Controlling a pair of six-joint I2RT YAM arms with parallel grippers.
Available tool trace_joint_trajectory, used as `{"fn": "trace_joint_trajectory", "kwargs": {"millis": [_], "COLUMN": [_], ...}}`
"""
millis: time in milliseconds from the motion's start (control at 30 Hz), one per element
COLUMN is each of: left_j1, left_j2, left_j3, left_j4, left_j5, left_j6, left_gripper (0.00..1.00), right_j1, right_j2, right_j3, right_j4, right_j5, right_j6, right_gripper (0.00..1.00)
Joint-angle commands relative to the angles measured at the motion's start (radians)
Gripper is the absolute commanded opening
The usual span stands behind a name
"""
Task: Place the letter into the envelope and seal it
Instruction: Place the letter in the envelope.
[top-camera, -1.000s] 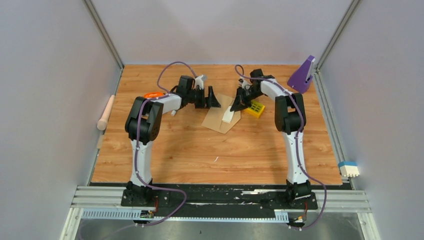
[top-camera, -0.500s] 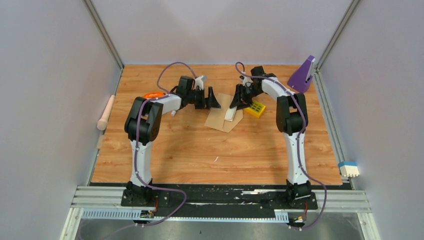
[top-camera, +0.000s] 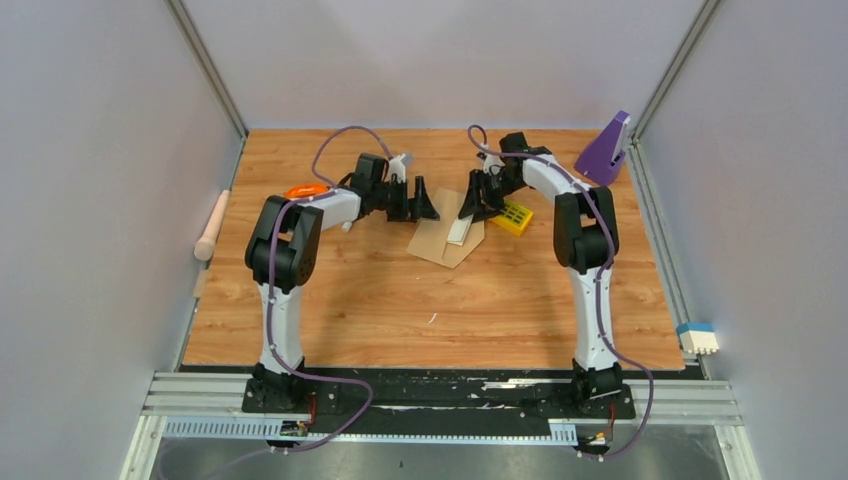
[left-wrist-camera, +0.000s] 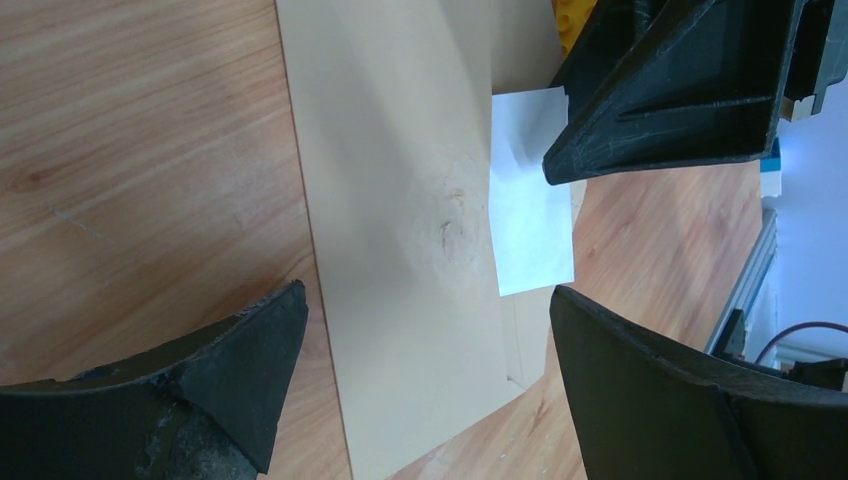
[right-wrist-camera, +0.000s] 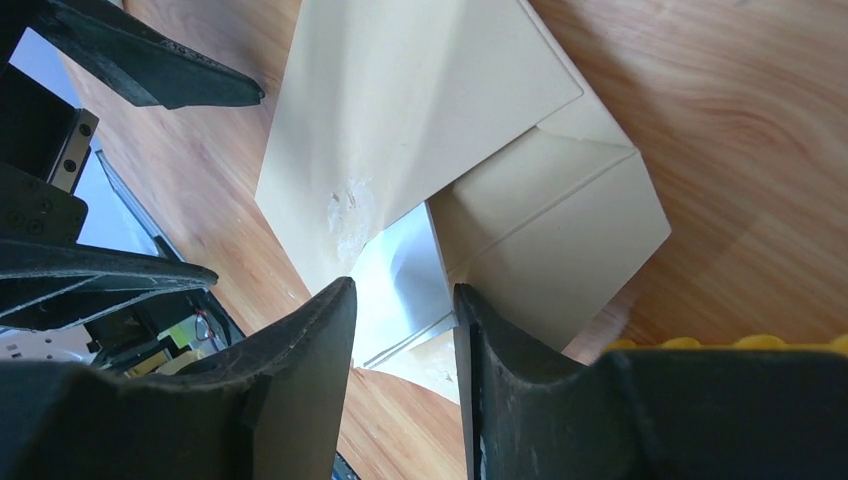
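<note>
Envelope (top-camera: 438, 245) lies flat on the table (top-camera: 400, 310), centre and toward the far side, turned diagonal to the table edges. Letter (top-camera: 459, 231) sits at its right edge. Part of it is covered by a tan panel and the rest sticks out white. Can't tell whether it is in the pocket or only under the flap.

Left gripper (top-camera: 425, 199) is just off the envelope's far-left corner, fingers (left-wrist-camera: 240, 370) spread wide, nothing between them. The envelope edge shows in that gap.

Right gripper (top-camera: 470, 208) is over the exposed letter, fingers (right-wrist-camera: 300, 380) narrow but parted, with the white sheet visible through the slot. They don't look clamped on it. The two grippers face each other, tips near but apart.

Clearance:
- Yellow block (top-camera: 513, 216) is just beside the right gripper and the envelope's right corner, so it's tight there.
- An orange thing (top-camera: 307, 190) is by the left arm.
- A purple piece (top-camera: 605, 148) is in the far right corner, well apart.
- There is bare wood from the envelope's near edge down to the arm bases.
- A wooden dowel (top-camera: 212, 225) lies off the table's left edge.
</note>
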Motion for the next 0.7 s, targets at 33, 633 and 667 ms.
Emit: {"fn": "trace_joint_trajectory", "kwargs": {"millis": [33, 633, 667], "left_j1": [0.028, 0.067, 0.067], "left_j2": [-0.104, -0.074, -0.071], "left_j3": [-0.012, -0.061, -0.065], "left_j4": [-0.02, 0.015, 0.027], "left_j5": [-0.001, 0.009, 0.017], "left_j6": [0.022, 0.021, 0.018], "left_gripper": [1.0, 1.0, 1.0], "right_j1": [0.046, 0.102, 0.103], "right_j2": [0.005, -0.012, -0.014], "right_j3": [0.044, 0.151, 0.155], "right_j4": [-0.006, -0.035, -0.036], "right_j5": [-0.025, 0.062, 0.055], "right_j6": [-0.005, -0.063, -0.063], "right_gripper": [0.43, 0.48, 0.48]}}
